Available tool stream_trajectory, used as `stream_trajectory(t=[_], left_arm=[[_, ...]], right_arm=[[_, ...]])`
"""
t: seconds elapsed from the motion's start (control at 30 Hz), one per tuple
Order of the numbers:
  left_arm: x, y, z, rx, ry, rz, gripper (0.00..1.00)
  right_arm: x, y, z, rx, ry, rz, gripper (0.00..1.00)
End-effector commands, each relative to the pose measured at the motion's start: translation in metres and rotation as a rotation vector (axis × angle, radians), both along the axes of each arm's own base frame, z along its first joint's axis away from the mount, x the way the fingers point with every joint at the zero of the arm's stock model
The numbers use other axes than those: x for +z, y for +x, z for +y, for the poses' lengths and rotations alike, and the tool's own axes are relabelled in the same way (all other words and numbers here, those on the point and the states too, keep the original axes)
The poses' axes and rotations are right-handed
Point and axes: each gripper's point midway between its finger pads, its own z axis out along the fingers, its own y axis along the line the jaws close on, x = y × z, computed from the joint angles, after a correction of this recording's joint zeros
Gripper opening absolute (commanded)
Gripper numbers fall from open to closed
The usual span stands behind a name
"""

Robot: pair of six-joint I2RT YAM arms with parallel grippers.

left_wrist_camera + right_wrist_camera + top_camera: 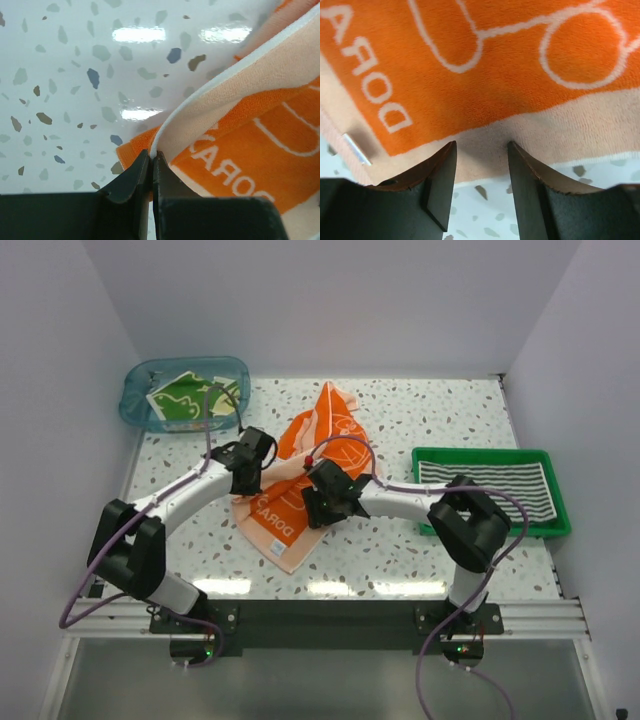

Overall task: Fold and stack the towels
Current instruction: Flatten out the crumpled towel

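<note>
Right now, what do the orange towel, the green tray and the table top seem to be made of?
Orange towel: soft terry-like cloth, matt; fuzzy pile shows up close.
Green tray: probably moulded plastic, slightly glossy, one even colour.
Table top: hard, polished, white with grey speckles; lamps reflect in it. Stone or laminate, I cannot tell.

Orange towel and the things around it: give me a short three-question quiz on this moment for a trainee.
1. True or false: the left claw is shut on the edge of the orange towel.
2. Where does the striped towel lie? A in the green tray; B in the blue bin; C flat on the tabletop.
3. Fill in: the right claw sits at the orange towel's hem with its jaws ____.
Key: 1 true; 2 A; 3 open.
</note>
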Motion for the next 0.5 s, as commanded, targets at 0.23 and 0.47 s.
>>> stream_trajectory(t=[0.23, 0.47], left_arm=[[-0.013, -0.015, -0.005, 0.023, -0.288, 0.064, 0.00], [-0.032, -0.061, -0.051, 0.025, -0.630, 0.146, 0.00]], right_arm=[[-0.016, 0.022, -0.144, -0.208, -0.430, -0.004, 0.50], [0.027, 0.039, -0.176, -0.287, -0.419, -0.056, 0.54]])
